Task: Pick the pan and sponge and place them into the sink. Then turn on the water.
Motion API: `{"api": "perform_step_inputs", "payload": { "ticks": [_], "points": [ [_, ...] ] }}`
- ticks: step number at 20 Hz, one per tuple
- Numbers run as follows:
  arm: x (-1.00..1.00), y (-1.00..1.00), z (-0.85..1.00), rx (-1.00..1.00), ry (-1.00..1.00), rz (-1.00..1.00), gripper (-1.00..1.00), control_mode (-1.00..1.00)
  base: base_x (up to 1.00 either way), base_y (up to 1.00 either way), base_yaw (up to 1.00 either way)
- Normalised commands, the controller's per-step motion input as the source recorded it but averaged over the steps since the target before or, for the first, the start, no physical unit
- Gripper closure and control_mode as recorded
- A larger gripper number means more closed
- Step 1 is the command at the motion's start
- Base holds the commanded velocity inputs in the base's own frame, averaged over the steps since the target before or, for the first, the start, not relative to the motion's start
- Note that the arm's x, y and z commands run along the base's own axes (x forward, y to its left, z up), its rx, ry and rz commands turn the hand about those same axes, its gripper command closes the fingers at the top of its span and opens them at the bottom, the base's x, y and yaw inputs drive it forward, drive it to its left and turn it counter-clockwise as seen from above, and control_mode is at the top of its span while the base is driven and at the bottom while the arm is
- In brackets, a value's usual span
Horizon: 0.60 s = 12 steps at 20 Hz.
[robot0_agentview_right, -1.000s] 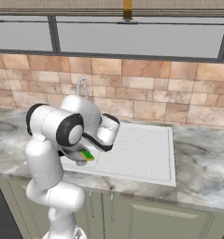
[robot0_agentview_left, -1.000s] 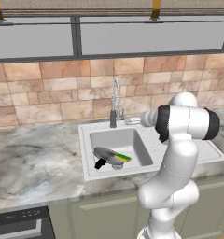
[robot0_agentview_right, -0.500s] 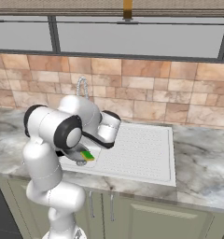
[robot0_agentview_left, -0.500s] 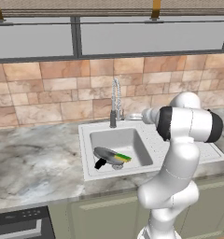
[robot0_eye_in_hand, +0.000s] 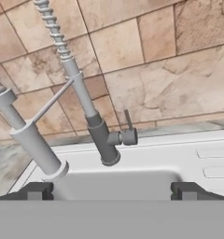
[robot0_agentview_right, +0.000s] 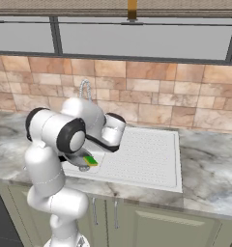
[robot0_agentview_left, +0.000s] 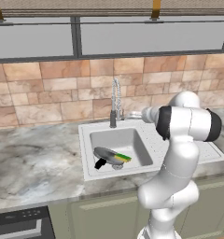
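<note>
While the fingers (robot0_eye_in_hand: 109,190) stand wide apart with nothing between them, they point at the base of the tap (robot0_eye_in_hand: 102,140), whose small lever (robot0_eye_in_hand: 128,122) sticks up just beside it on the back rim of the sink (robot0_eye_in_hand: 179,158). The hand sits near the tap, above the sink's rear edge. Down in the basin the pan (robot0_agentview_left: 109,156) lies tilted over the drain, black handle toward the front left, and the sponge (robot0_agentview_left: 122,158) rests on its right edge. The marble bench (robot0_agentview_left: 34,163) runs either side.
</note>
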Motion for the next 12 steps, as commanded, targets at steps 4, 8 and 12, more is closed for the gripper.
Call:
{"api": "perform_step_inputs", "payload": {
  "ticks": [4, 8, 12],
  "points": [
    [0.23, -0.24, 0.00, 0.06, 0.00, 0.08, -1.00, -1.00, 0.00, 0.00, 0.00],
    [0.25, -0.21, 0.00, 0.05, 0.00, 0.08, -1.00, -1.00, 0.00, 0.00, 0.00],
    [0.23, -0.14, -0.01, 0.07, 0.00, 0.09, -1.00, -1.00, 0.00, 0.00, 0.00]
  ]
}}
